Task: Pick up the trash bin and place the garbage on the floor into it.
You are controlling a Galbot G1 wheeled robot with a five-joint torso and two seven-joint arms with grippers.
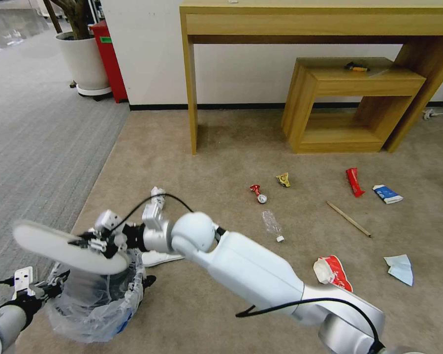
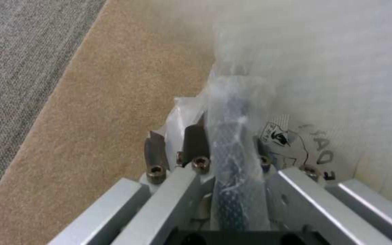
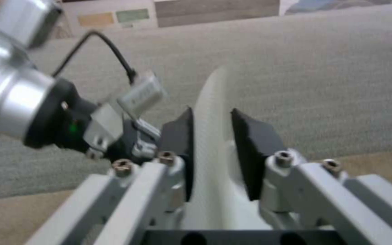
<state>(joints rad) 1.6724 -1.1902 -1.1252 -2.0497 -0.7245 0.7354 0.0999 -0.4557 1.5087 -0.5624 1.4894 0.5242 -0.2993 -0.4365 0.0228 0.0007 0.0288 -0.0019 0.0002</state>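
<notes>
Closest to my head camera is the right arm, reaching across my front so its right tool (image 1: pixel 91 242) sits above the trash bin (image 1: pixel 96 300) at my lower left. Its jaws are clamped on the edge of a white slipper (image 1: pixel 66 247), which lies roughly flat over the bin's mouth; the right wrist view shows the pale sole (image 3: pixel 212 136) pinched between the two dark pads. I judge it is held there so that letting go would drop it straight into the liner.

My left tool (image 1: pixel 47 290) is down at the bin's left side, closed on the rim with the crinkly bag (image 2: pixel 232 136) bunched between its jaws. From the head view I cannot tell whether the bin is lifted or resting on the floor (image 1: pixel 221 147). That grip steadies the bin and keeps its mouth under the right arm's reach.

A second slipper (image 1: pixel 160 257) lies on the carpet just beside the bin, partly hidden by my arm. Well apart, to my right, lie the rest: a crushed red can (image 1: pixel 257 192), yellow wrapper (image 1: pixel 283 180), clear bottle (image 1: pixel 272 224), red wrapper (image 1: pixel 354 182), blue-white cup (image 1: pixel 387 193), wooden stick (image 1: pixel 349 219), red-white cup (image 1: pixel 332 272) and light-blue mask (image 1: pixel 399 268). Much of the pickup, I judge, remains.
</notes>
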